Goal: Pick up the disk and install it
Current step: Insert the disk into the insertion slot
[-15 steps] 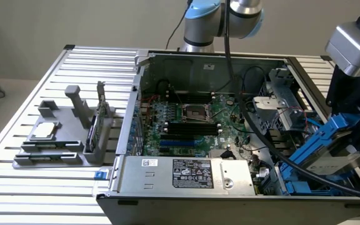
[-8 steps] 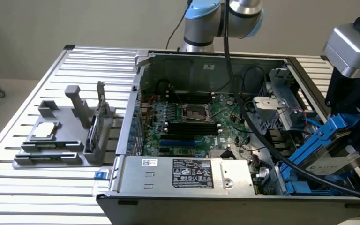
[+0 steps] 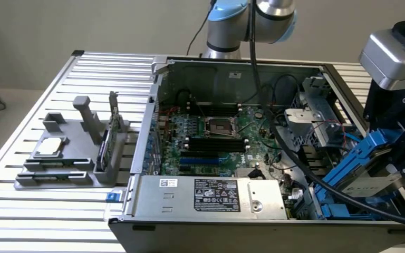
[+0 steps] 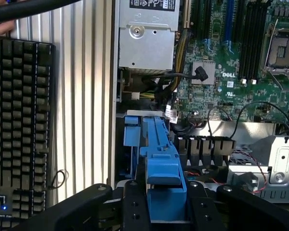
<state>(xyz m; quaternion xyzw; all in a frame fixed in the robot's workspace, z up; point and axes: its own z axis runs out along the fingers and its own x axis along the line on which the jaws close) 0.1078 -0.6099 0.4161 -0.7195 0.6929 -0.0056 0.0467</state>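
Note:
The disk (image 3: 375, 185) is a silver-grey drive clipped in a blue rail frame (image 3: 357, 158). It hangs tilted over the side of the open computer case (image 3: 154, 105) on the exterior view's right. My gripper (image 3: 394, 158) is opening around it. In the wrist view the blue frame (image 4: 164, 183) sits between my two black fingers (image 4: 135, 207), with my gripper (image 4: 166, 211) just above a blue plastic bay part (image 4: 132, 134) inside the case.
The case holds a green motherboard (image 3: 217, 137), a silver power supply (image 3: 210, 194) and loose black cables (image 3: 308, 174). On the exterior view's left, a grey fixture (image 3: 61, 174) carries a small square chip (image 3: 51, 147) and an upright card (image 3: 111, 142). A keyboard (image 4: 19, 125) lies beside the case.

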